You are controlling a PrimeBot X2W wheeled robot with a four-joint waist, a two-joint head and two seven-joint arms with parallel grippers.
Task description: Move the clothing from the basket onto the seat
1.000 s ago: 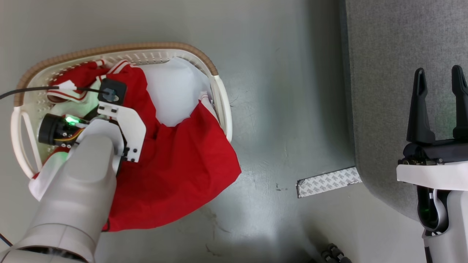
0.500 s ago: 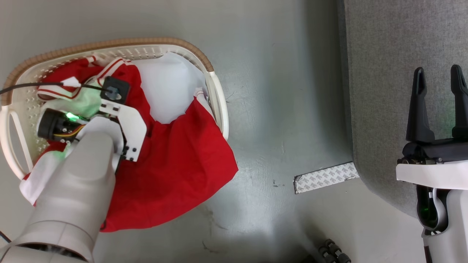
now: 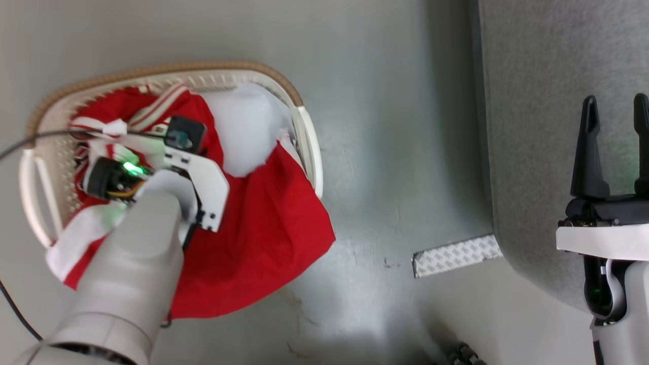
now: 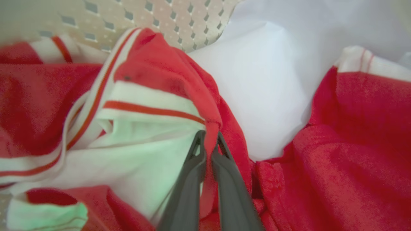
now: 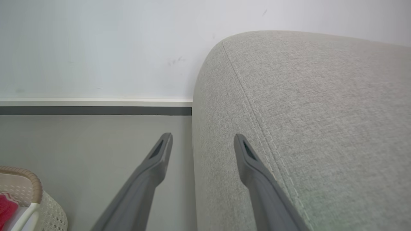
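The cream basket (image 3: pixel 302 121) with a brown rim stands on the floor at the left. Red clothing (image 3: pixel 263 218) with white striped trim fills it and spills over its near side. My left arm reaches down into the basket. In the left wrist view my left gripper (image 4: pixel 210 138) is shut on a raised red fold of the clothing (image 4: pixel 179 73), close to the perforated basket wall (image 4: pixel 160 16). My right gripper (image 3: pixel 616 109) stands open and holds nothing, over the edge of the grey seat (image 3: pixel 532 126). The right wrist view has the right gripper (image 5: pixel 203 141) beside the seat (image 5: pixel 305 112).
A flat white cloth (image 4: pixel 266 77) lies in the basket under the garments. A patterned tape strip (image 3: pixel 456 255) sits on the grey floor at the seat's corner. A black cable (image 3: pixel 30 143) runs off to the left. A wall with a skirting board (image 5: pixel 96 106) stands behind.
My left gripper has closed from open onto the red fold, and its wrist has shifted a little right. The head view has shifted slightly. The right gripper stays open.
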